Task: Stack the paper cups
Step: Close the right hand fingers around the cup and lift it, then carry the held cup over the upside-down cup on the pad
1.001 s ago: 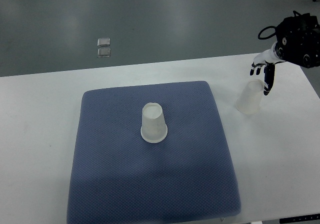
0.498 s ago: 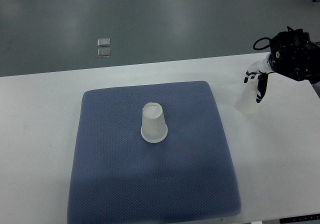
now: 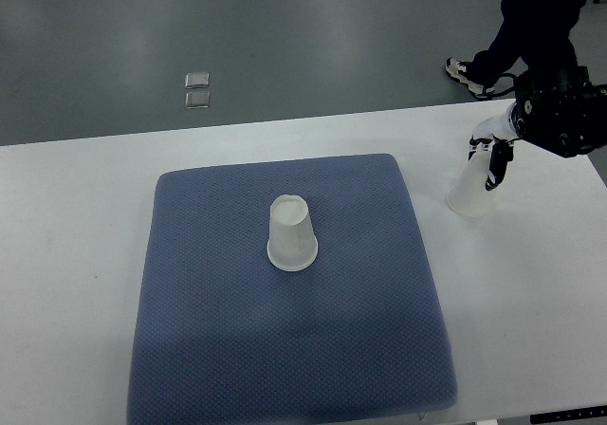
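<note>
White right hand (image 3: 490,155) reaches in from the right edge, fingers (image 3: 495,167) pointing down, closed around the upper part of an inverted paper cup (image 3: 472,187) on the counter (image 3: 531,283), gripping it. Second cup (image 3: 290,232) sits inverted on the blue mat (image 3: 209,321), well left of the fingers.

A white bench (image 3: 76,216) carries a blue-grey textured mat (image 3: 285,349) at its middle. Beyond the bench lies grey floor (image 3: 332,36), with two small clear squares (image 3: 197,90) on it. A person's leg and sneaker (image 3: 467,72) show beyond the bench's far right corner.
</note>
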You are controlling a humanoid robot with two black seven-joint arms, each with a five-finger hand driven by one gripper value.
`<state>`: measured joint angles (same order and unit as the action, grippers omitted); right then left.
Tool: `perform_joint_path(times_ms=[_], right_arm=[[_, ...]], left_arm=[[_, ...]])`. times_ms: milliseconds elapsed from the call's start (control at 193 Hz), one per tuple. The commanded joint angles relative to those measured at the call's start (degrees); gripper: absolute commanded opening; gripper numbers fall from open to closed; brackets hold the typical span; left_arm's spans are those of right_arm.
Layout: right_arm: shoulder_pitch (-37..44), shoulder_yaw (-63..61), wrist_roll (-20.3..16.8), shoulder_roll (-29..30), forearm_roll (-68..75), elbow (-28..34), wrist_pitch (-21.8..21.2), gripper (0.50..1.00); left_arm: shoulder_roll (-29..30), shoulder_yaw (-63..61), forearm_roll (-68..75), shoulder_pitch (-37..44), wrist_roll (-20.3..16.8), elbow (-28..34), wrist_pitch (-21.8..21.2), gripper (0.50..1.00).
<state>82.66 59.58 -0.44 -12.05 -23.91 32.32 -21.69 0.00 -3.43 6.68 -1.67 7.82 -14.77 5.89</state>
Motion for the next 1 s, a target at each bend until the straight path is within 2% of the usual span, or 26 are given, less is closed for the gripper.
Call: perform_joint_path(times_ms=[0,259,550,732,923,996], right_arm=[[0.05,0.01,0.0,-0.08,-0.17,0.02,-0.01,0.615],[3.21,0.18,0.0,-0.26,-0.26,0.28,-1.6,0.605],[14.2,0.36,0.27,-2.63,-0.43,3.62,-8.01,0.607],[28.43,0.36,0.35,-5.97,-0.43,12.84,-13.28,0.607],[44.25,0.27,0.35,-7.11,-0.34,25.41,-13.31,0.609],[47.69,0.27,0.44,-6.67,-0.26,28.5,-13.31,0.611]], left_arm=[[0.0,0.0,0.0,0.0,0.0,0.0,0.0,1.0],[0.0,0.0,0.0,0.0,0.0,0.0,0.0,1.0],[0.0,0.0,0.0,0.0,0.0,0.0,0.0,1.0],[0.0,0.0,0.0,0.0,0.0,0.0,0.09,1.0],[0.0,0.0,0.0,-0.09,0.0,-0.09,0.09,1.0],[0.0,-0.08,0.0,0.0,0.0,-0.09,0.09,1.0]])
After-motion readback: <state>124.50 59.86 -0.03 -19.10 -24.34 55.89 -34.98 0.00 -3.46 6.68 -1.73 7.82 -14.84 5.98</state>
